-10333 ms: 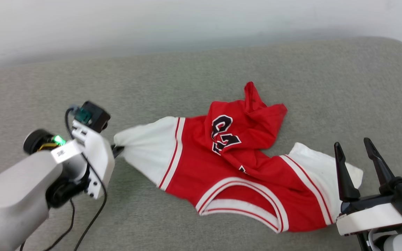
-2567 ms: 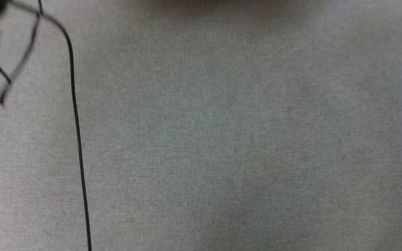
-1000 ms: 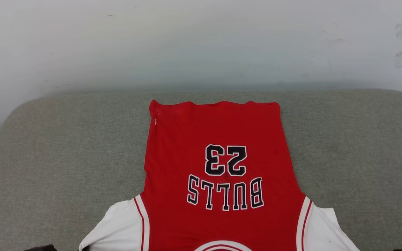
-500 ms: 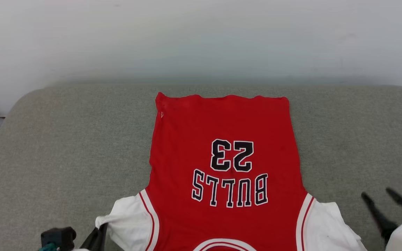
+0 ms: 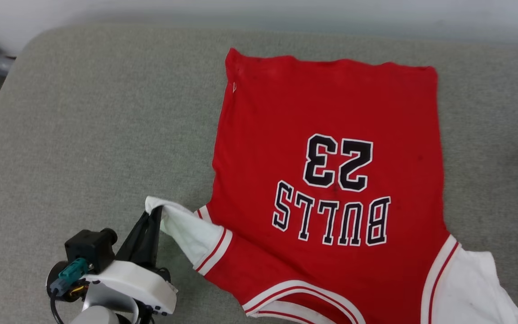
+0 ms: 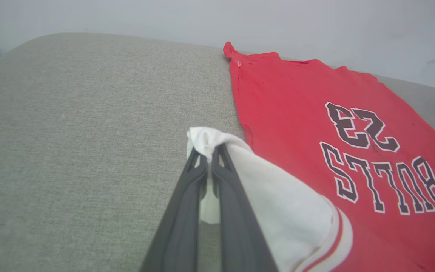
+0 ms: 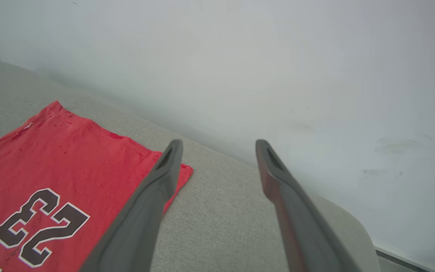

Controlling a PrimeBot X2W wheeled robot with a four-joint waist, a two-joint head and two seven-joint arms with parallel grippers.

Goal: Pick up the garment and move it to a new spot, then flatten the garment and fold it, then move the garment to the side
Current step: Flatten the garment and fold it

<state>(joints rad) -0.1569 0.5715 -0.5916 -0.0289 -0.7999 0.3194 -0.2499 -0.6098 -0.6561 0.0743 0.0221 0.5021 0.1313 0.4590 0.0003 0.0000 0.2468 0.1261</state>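
Sleeve grip on red, white-sleeved "BULLS 23" jersey T-shirt (image 5: 331, 103).
Left gripper (image 5: 153, 212), by the grey fabric cushion's (image 5: 83, 126) near edge, is clamped on the white sleeve (image 5: 187, 229); the shirt body lies flat, hem toward the far edge; right gripper (image 7: 219, 145) holds its jaws apart, empty.

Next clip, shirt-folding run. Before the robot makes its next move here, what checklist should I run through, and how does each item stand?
1. Left tool shut on the garment's white sleeve: ok.
2. Right tool open, nothing between its fingers: ok.
3. Garment body flat on the grey cushion, print up: ok.
4. Held sleeve flat: not ok, it is bunched and lifted at the pinch.
5. Other sleeve flat: cannot tell, it runs off the head view's edge.
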